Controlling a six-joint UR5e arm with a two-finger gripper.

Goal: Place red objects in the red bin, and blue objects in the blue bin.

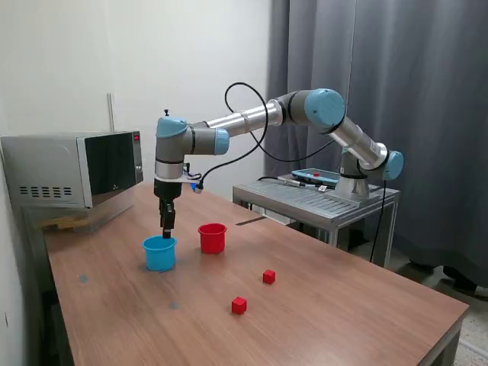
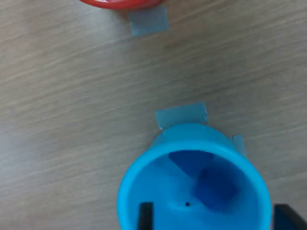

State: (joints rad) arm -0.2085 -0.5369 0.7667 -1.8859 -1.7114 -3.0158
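My gripper [image 1: 166, 226] hangs straight over the blue bin [image 1: 159, 253], a light blue cup. In the wrist view the gripper [image 2: 216, 218] is open, its fingers [image 2: 145, 215] standing on either side of the cup's [image 2: 144, 167] mouth and holding nothing. Two dark blue cubes [image 2: 191, 160] [image 2: 217, 188] lie inside the cup. The red bin [image 1: 212, 238], a red cup, stands just to the exterior view's right of the blue one, and its rim shows in the wrist view [image 2: 120, 4]. Two red cubes [image 1: 268, 277] [image 1: 239, 305] lie on the table nearer the front.
A microwave [image 1: 72, 169] stands at the table's back on the exterior view's left. The arm's base sits on a metal stand [image 1: 316, 200] at the exterior view's right. Grey tape patches [image 2: 182, 115] [image 2: 148, 21] mark the wooden table beside the cups.
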